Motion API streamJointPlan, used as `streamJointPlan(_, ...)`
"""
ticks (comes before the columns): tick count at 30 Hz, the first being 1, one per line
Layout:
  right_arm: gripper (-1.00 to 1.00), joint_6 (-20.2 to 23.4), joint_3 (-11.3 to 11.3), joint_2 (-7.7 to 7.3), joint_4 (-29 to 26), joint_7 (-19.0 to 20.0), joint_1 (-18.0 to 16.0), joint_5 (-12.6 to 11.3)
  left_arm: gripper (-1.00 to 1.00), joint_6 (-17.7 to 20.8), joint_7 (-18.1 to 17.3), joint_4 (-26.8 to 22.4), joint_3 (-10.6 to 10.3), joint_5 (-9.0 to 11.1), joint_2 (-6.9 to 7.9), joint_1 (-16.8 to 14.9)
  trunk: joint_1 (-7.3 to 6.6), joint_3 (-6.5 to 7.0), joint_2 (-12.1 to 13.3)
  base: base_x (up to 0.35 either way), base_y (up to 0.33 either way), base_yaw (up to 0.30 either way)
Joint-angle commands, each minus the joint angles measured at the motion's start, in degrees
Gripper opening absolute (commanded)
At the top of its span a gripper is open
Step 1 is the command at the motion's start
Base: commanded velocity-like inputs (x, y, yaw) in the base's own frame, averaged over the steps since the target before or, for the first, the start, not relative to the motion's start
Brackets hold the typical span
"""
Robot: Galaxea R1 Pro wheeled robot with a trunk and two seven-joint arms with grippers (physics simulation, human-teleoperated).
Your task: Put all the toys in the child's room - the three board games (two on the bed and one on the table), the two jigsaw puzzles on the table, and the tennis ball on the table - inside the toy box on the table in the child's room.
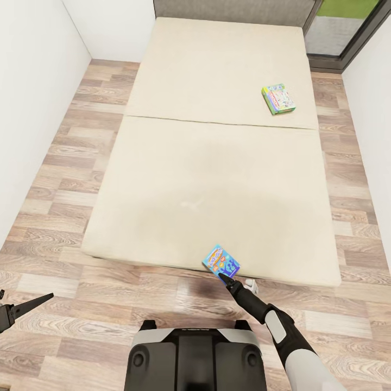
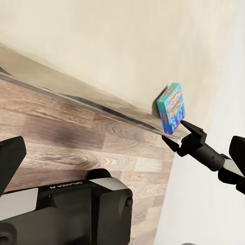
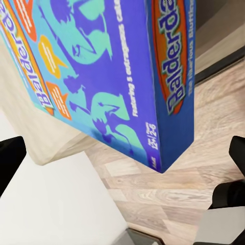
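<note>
From the head camera I look down on the bed (image 1: 217, 163), its cream mattress in two panels, with wood-plank floor (image 1: 65, 304) along the near edge and both sides. One board game, a blue box (image 1: 221, 260), sits at the near edge of the bed, tilted, and my right end effector (image 1: 224, 278) is at its lower corner; from here I cannot tell whether the fingers are closed on it. A second board game, the green and white box (image 1: 279, 99), lies flat on the far panel towards the right side. My left end effector (image 1: 38, 301) hangs low over the floor, well apart from the bed, and I cannot tell its state.

On the left wrist camera I see the blue box (image 2: 171, 108) standing up off the mattress edge, with the right end effector (image 2: 178, 133) at its lower edge, one finger on either side of the corner, wide open, not yet pinching it.

On the right wrist camera the blue box (image 3: 107, 76) sits very close, lettering reading "Balderdash", with floor beyond.
</note>
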Motion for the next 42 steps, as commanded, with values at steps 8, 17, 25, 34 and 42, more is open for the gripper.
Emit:
streamJointPlan(8, 1.00, 0.4, -0.3, 0.10, 0.0, 0.2, 0.0, -0.2, 1.00, 0.6, -0.3, 0.0, 0.0, -0.1, 0.01, 0.0, 0.01, -0.03, 0.0, 0.042, 0.000, 0.000)
streamJointPlan(17, 1.00, 0.4, -0.3, 0.12, 0.0, 0.2, 0.0, -0.2, 1.00, 0.6, -0.3, 0.0, -0.1, -0.1, -0.07, 0.0, 0.01, -0.03, 0.0, 0.097, 0.000, 0.000)
streamJointPlan(25, 1.00, 0.4, -0.3, 0.13, 0.0, 0.2, 0.0, -0.2, 1.00, 0.5, -0.3, 0.0, -0.1, -0.1, -0.08, 0.0, 0.01, -0.03, 0.0, 0.018, 0.000, 0.000)
streamJointPlan(34, 1.00, 0.4, -0.3, 0.11, -0.1, 0.2, -0.1, -0.2, 1.00, 0.5, -0.3, 0.0, -0.1, -0.1, -0.08, 0.0, 0.01, -0.03, 0.0, 0.003, 0.000, 0.000)
streamJointPlan(42, 1.00, 0.4, -0.3, 0.05, -0.1, 0.2, -0.1, -0.2, 1.00, 0.5, -0.3, 0.0, -0.1, -0.1, -0.09, 0.0, 0.01, -0.03, 0.0, 0.000, 0.000, 0.000)
